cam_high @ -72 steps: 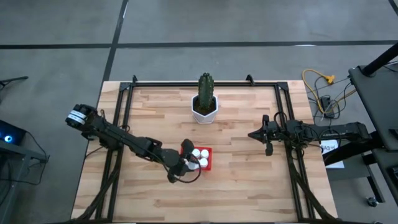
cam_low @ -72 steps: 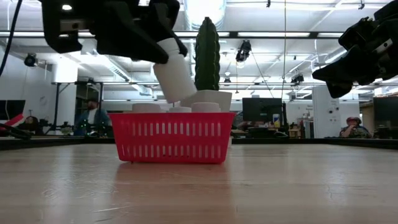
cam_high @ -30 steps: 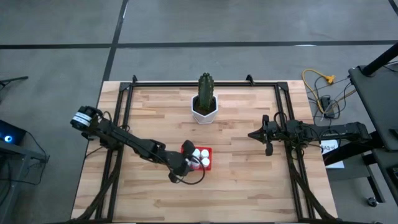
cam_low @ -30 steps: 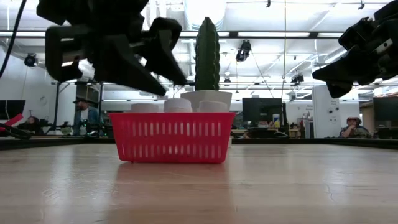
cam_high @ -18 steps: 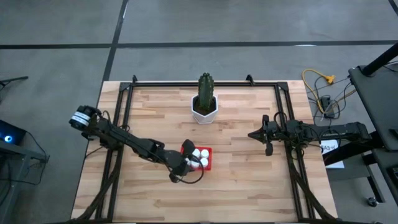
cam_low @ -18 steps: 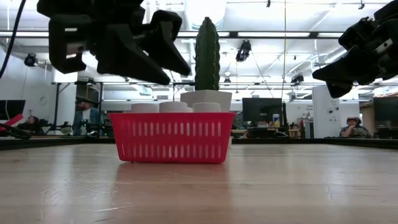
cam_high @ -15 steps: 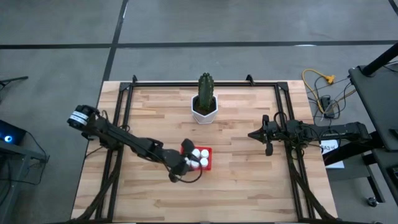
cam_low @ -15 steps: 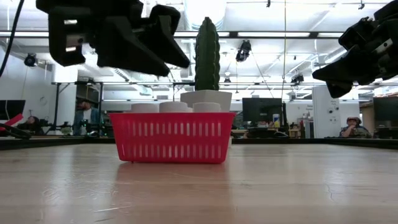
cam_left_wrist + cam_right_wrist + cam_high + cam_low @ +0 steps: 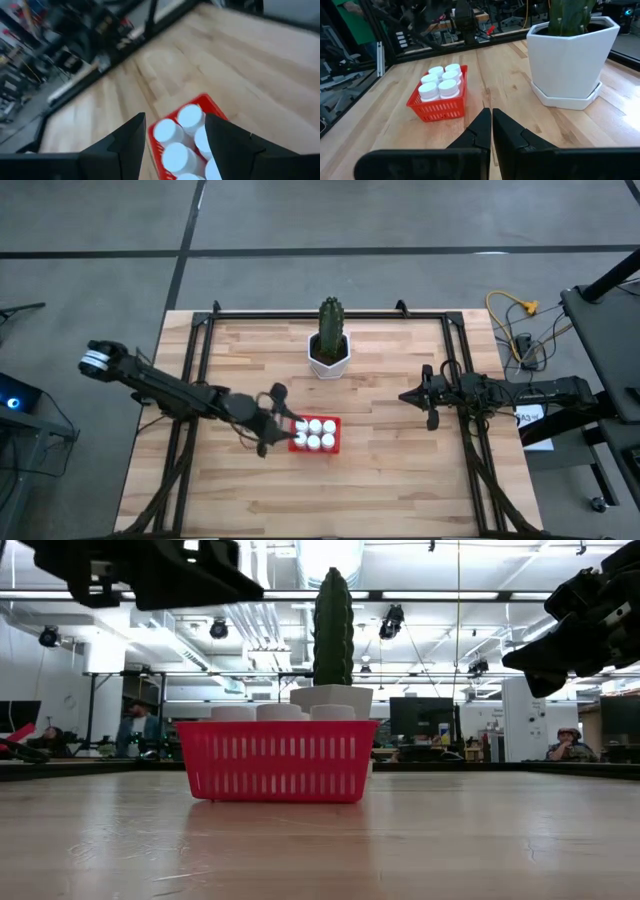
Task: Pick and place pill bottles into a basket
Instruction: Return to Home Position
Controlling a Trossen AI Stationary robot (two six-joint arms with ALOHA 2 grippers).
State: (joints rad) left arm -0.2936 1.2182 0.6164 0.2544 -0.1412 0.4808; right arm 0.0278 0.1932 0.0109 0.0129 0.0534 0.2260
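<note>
Left gripper [image 9: 272, 420]: raised over the table [image 9: 400, 480], just off the left side of the basket [image 9: 440, 111]. The low view shows it well above the rim and not touching. My fingers [image 9: 127, 145] are partly open with nothing between them. My left wrist view looks down through the gap onto white caps.

Basket: red, low-walled, sitting flat on the wood near the middle of the table, a little left of centre. It is on the near side of the cactus pot [image 9: 329, 356] and apart from it.

Pill bottles [image 9: 315, 425]: I count six, all inside the basket. They stand upright, caps up, packed in two rows of three and touching one another. In the low view the caps show just above the red rim.

Right gripper [image 9: 405, 395]: hangs above the right half of the table, well apart from the basket and pointed toward it. Its fingers are pressed together and hold nothing.

Cactus [image 9: 333, 625]: upright in the white hexagonal pot, toward the far edge of the table.

Background: a person [image 9: 140, 727] stands in the room beyond the table.
</note>
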